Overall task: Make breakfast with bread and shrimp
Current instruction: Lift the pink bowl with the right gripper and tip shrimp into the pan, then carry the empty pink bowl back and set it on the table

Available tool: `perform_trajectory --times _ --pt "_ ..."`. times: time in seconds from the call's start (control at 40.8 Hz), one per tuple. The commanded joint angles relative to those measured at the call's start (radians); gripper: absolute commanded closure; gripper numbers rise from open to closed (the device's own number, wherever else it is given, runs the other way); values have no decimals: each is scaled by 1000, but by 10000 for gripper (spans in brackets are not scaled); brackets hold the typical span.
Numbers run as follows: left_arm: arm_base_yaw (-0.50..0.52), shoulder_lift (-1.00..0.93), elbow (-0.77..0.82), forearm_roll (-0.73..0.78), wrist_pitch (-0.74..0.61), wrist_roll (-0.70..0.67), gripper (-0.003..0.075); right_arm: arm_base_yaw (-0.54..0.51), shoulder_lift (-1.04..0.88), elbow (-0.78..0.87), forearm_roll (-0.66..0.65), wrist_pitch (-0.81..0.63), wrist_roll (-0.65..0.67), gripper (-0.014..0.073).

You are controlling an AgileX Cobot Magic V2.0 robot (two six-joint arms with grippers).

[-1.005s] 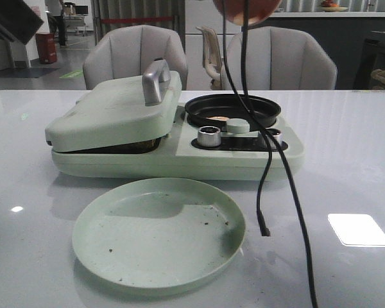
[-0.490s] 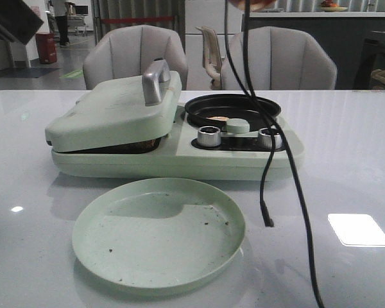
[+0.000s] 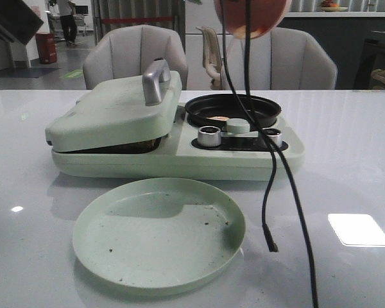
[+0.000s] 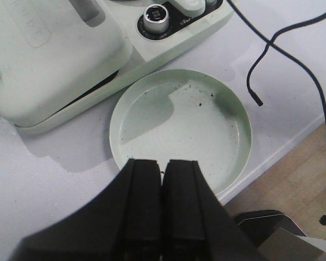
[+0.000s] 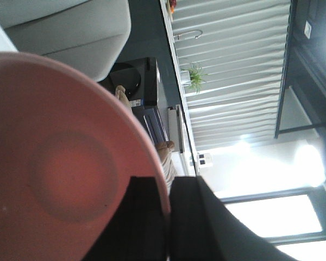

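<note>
We judge the step in hand to be the tipping of shrimp into the round black frying pan [image 3: 233, 109] that sits at the right of the pale green breakfast-maker appliance [image 3: 173, 154]. In the front view, a pink plastic bowl [image 3: 251, 14] hangs at the top centre of the frame, directly above that pan, with black cables [image 3: 273, 173] trailing down in front of it. A pale orange-pink shrimp piece [image 3: 217, 119] lies in the pan; whether more remain in the bowl we cannot tell. The bread is nowhere visible; the appliance's hinged lid [image 3: 115, 112] is down over the left plate, so slices may lie beneath it.

The right wrist view gives what the front view cuts off: the right gripper [image 5: 168, 217] is clamped on the bowl's rim, one finger on each side of the wall, and we look into the bowl's inside; it is tilted steeply. The left wrist view shows the left gripper [image 4: 162, 179], its fingers pressed together and holding nothing, hovering over the near edge of the empty round pale green plate [image 4: 233, 163] that is dotted with dark crumbs.

The next move likely calls for righting the bowl and carrying it clear of the pan without snagging the cables.
</note>
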Motion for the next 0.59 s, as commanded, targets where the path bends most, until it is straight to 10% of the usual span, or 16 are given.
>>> perform_trajectory --times 0.0,0.564 --pt "-7 -17 -26 -7 -66 -7 620 -2 -84 -33 -173 13 -7 550" --pt "-7 -17 -26 -7 -66 -7 620 -3 -152 -33 -75 78 29 550"
